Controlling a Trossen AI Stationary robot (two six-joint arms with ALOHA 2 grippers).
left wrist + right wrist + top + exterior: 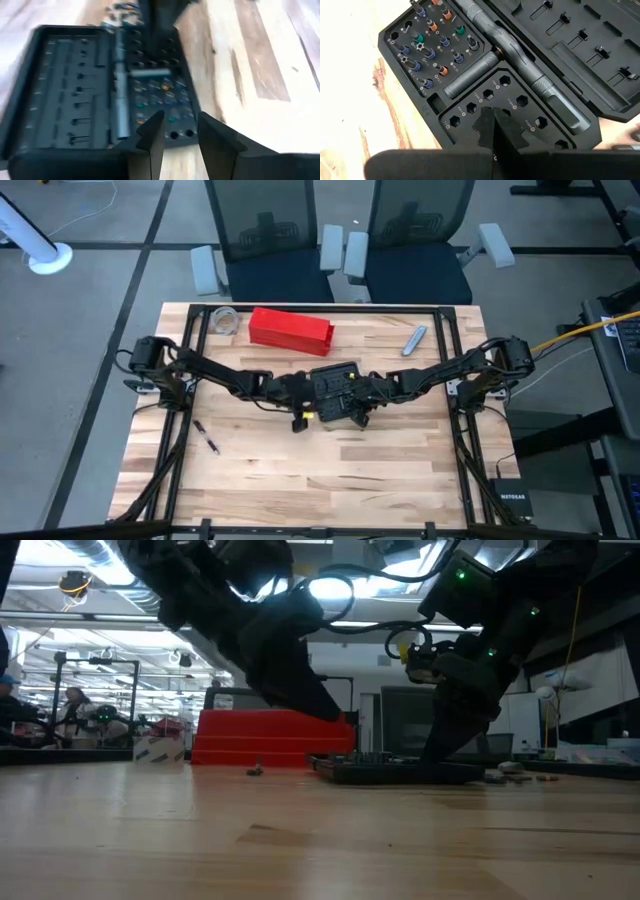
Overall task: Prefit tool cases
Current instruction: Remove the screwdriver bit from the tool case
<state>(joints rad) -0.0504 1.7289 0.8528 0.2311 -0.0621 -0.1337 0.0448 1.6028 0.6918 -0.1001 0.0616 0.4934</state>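
Low view backlit, arms silhouetted; left wrist view motion-blurred; right wrist sharp.

A black box at the table's right front edge reads "NETGEAR" in white letters. The case carries small white markings beside its bit sockets, but they are too small to read. No other text is legible.

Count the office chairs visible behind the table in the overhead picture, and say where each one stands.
2. One chair stands behind the table's far edge toward the left arm's side; the other chair stands beside it toward the right arm's side. Others may sit outside the picture.
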